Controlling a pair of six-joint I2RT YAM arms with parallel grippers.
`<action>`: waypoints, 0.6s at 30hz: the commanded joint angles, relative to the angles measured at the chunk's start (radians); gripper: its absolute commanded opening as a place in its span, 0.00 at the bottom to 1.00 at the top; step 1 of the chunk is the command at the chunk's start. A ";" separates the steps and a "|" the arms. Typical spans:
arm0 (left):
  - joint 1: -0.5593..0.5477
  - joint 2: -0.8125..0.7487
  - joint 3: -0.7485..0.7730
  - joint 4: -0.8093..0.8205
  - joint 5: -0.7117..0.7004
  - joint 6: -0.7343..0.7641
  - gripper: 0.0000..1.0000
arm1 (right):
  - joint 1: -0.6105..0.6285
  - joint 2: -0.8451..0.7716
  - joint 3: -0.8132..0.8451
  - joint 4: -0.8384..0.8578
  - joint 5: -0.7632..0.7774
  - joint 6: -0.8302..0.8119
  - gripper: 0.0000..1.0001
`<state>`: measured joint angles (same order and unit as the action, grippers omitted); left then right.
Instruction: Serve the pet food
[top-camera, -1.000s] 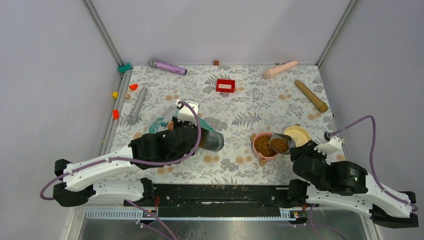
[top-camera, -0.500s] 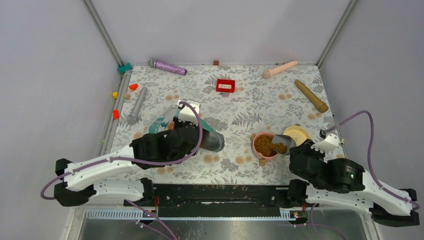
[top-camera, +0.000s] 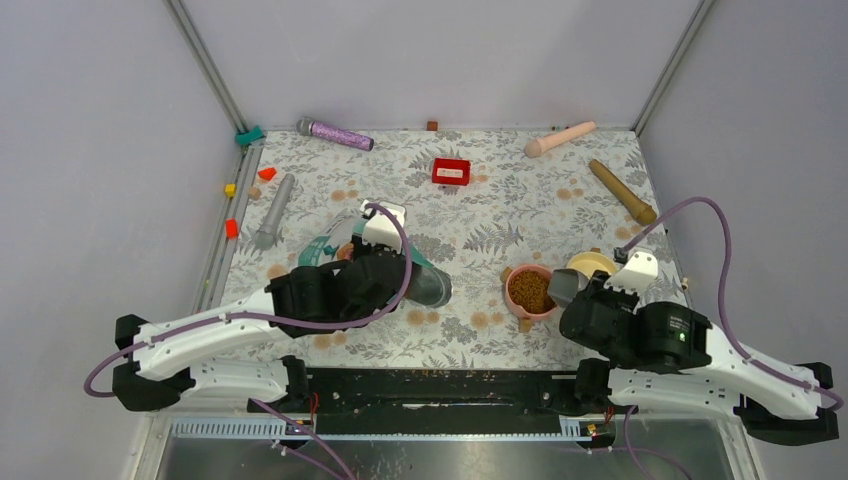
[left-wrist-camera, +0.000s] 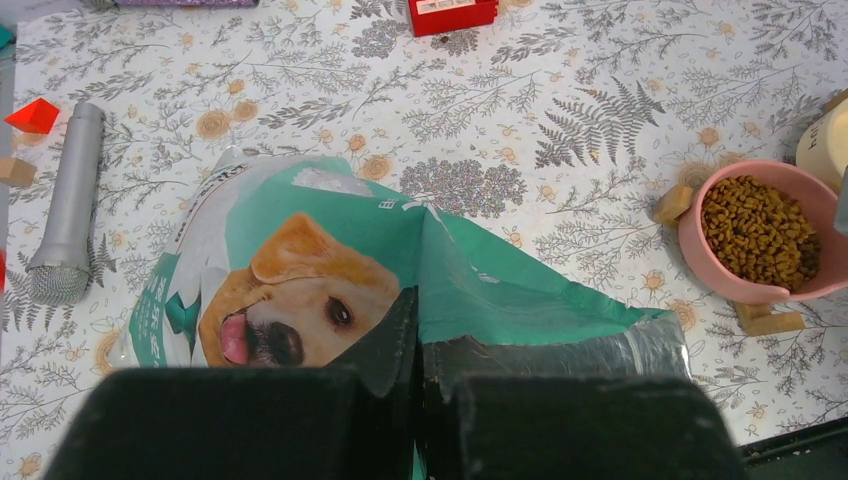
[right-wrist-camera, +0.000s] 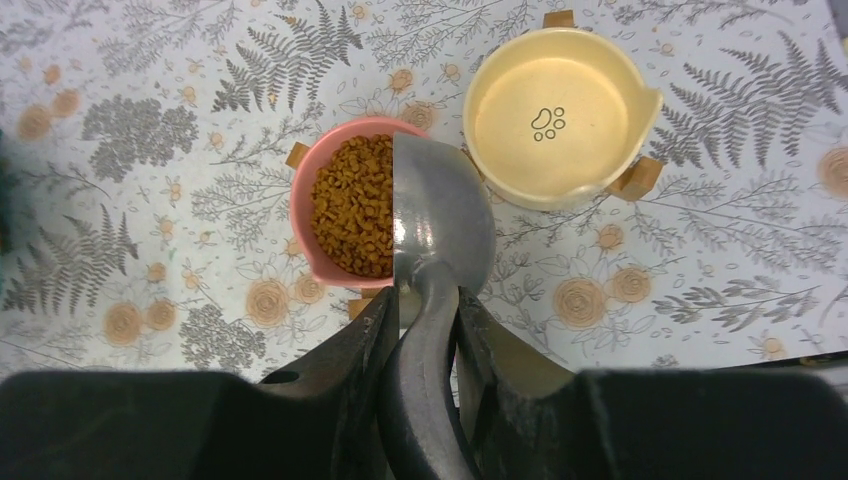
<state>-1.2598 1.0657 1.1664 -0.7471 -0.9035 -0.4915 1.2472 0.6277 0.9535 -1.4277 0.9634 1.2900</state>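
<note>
The pet food (right-wrist-camera: 352, 205) fills the pink bowl (right-wrist-camera: 298, 210) as a heap of small brown pellets; this bowl stands toward the near edge of the tabletop (top-camera: 470, 215), right of the middle. Just beside it, toward the right edge, the yellow bowl (right-wrist-camera: 590, 150) shows a brown paw print (right-wrist-camera: 547, 122) on its bare floor, and small wooden blocks (right-wrist-camera: 634, 180) touch both bowls at their bases. The right tool (right-wrist-camera: 425, 325) is clenched on the handle of the grey metal scoop (right-wrist-camera: 440, 215), whose blade hangs over the right part of the pink bowl's rim, rolled sideways with plain metal showing. Left of the middle, the teal-and-white foil bag (left-wrist-camera: 300, 270) is held up with its silver-lined mouth toward the near edge and the bowls. It is printed with a golden dog's face, tongue out; the white lettering beside the face is too small to read. The left tool (left-wrist-camera: 418, 345) is closed on a fold of the bag's upper wall near the mouth, pinching it. Near the far edge sits a red box (left-wrist-camera: 452, 13) with a white label, its writing not readable. A grey microphone (left-wrist-camera: 68, 215) lies near the left edge.
</note>
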 joint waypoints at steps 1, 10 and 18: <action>0.000 -0.001 0.066 0.015 -0.006 -0.031 0.00 | -0.005 0.060 0.085 -0.063 0.043 -0.081 0.00; -0.002 0.021 0.083 -0.025 -0.044 -0.051 0.00 | -0.005 0.058 0.137 0.015 0.090 -0.220 0.00; -0.013 0.018 0.090 -0.026 -0.064 -0.032 0.00 | -0.004 -0.018 0.132 0.133 0.126 -0.320 0.00</action>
<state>-1.2736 1.1042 1.1984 -0.8024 -0.9108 -0.5255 1.2472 0.6136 1.0500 -1.3586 1.0031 1.0294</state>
